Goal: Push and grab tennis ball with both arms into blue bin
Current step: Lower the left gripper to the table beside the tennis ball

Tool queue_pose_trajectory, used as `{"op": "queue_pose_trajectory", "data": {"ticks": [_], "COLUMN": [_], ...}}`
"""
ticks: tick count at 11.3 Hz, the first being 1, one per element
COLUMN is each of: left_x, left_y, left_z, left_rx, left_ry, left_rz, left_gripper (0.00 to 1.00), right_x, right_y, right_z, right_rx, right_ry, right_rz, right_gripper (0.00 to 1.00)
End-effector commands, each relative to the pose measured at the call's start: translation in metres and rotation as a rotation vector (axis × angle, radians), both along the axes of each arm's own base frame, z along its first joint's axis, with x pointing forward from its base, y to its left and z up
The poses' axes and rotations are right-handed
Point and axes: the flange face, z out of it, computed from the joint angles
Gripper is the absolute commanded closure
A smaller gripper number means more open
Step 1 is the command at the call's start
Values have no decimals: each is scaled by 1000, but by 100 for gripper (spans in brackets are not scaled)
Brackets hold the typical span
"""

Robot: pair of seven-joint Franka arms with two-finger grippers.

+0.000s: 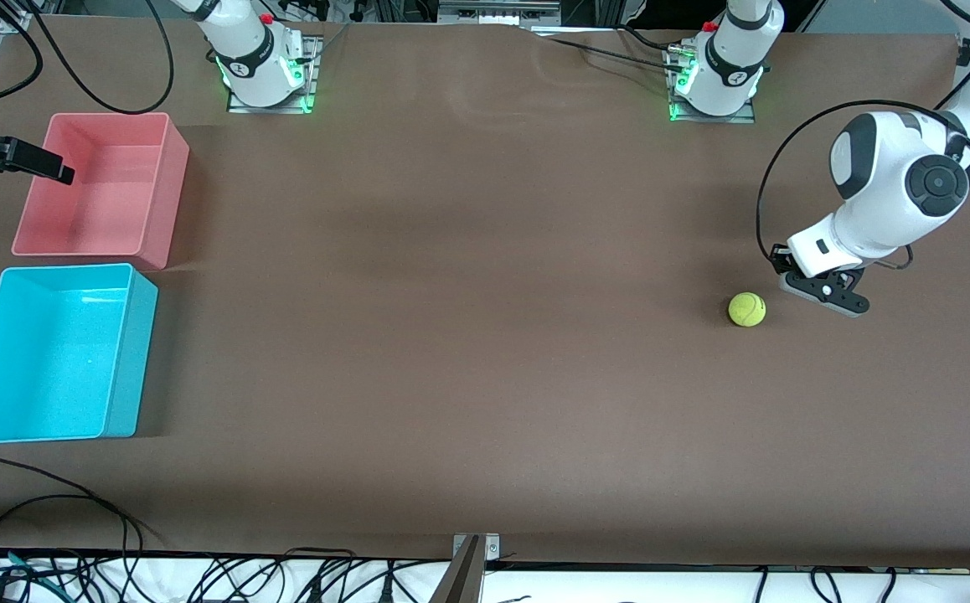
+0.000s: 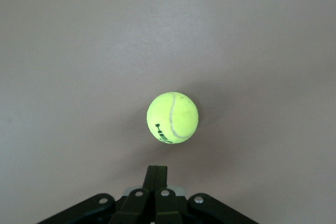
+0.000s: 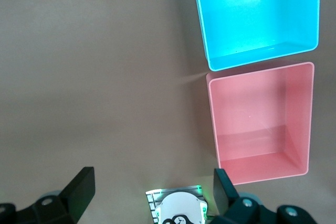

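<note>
The tennis ball (image 1: 746, 309) lies on the brown table toward the left arm's end; it also shows in the left wrist view (image 2: 172, 118). My left gripper (image 1: 828, 291) is a little above the ball, off to the side away from the bins. Its fingers (image 2: 157, 170) are shut and empty, pointing straight down. The blue bin (image 1: 129, 360) stands at the right arm's end and is empty; it also shows in the right wrist view (image 3: 257, 56). My right gripper (image 1: 49, 167) hangs open and empty (image 3: 152, 181) high over the table by the pink bin's inner side.
A pink bin (image 1: 162, 201), also empty, stands beside the blue bin, farther from the front camera; it shows in the right wrist view (image 3: 262, 163) too. The arms' bases (image 1: 263, 63) (image 1: 715, 75) stand along the table's back edge. Cables lie off the front edge.
</note>
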Motion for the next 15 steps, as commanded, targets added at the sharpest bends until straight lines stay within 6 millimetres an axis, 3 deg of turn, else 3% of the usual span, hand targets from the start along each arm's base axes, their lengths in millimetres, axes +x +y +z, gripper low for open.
{"op": "queue_pose_trajectory", "data": {"ticks": [1,6,10,15], "left_x": [6,6,9,15], "left_y": [15,34,53,56], "left_z": [-24,-70,-91,-114], "left_rx": [-31,-65,-76,-76], "left_ry": [-9,31,22,0], "left_rz": [-326,-618,-752,-960], "left_gripper": [100,100,100,100], "right_x": [1,4,5,5], "right_y": [-3,-5,-10,-8], "right_z": [5,3,3,3], "right_rx": [2,-1,-1,0], "right_ry": [-10,-14,-25,-25], "right_rz": [-10,-14,-22,-19], "right_gripper": [0,0,0,0]}}
